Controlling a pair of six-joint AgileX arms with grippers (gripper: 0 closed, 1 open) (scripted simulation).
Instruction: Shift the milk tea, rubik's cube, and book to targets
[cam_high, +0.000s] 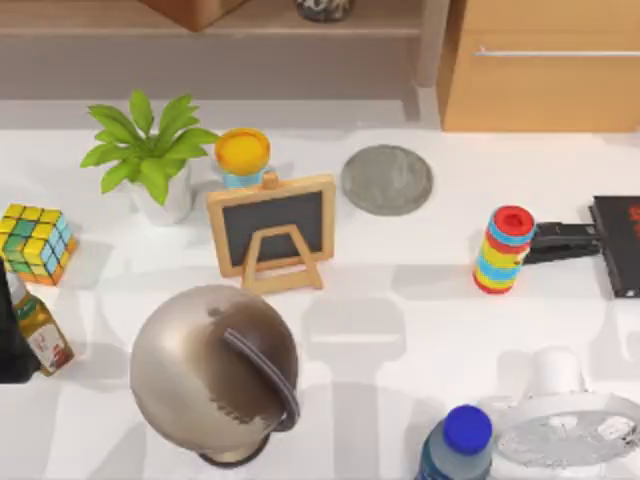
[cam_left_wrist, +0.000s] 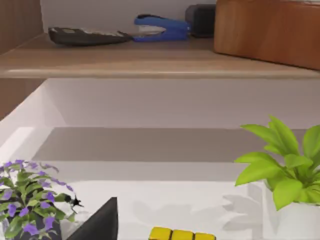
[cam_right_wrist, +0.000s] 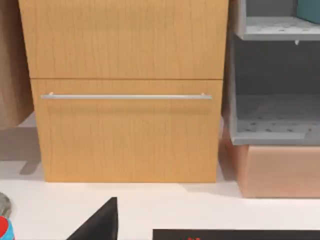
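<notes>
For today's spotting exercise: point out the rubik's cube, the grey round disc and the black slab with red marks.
rubik's cube (cam_high: 36, 243): top view, its upper face.
grey round disc (cam_high: 386, 179): top view, its centre.
black slab with red marks (cam_high: 620, 245): top view, its flat face.

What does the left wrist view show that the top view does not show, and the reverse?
Left wrist view alone: a shelf holding a blue stapler and a calculator, plus a purple-flowered plant.
Top view alone: the grey disc, small chalkboard easel, globe and black slab.
Both: the rubik's cube and the green potted plant.
</notes>
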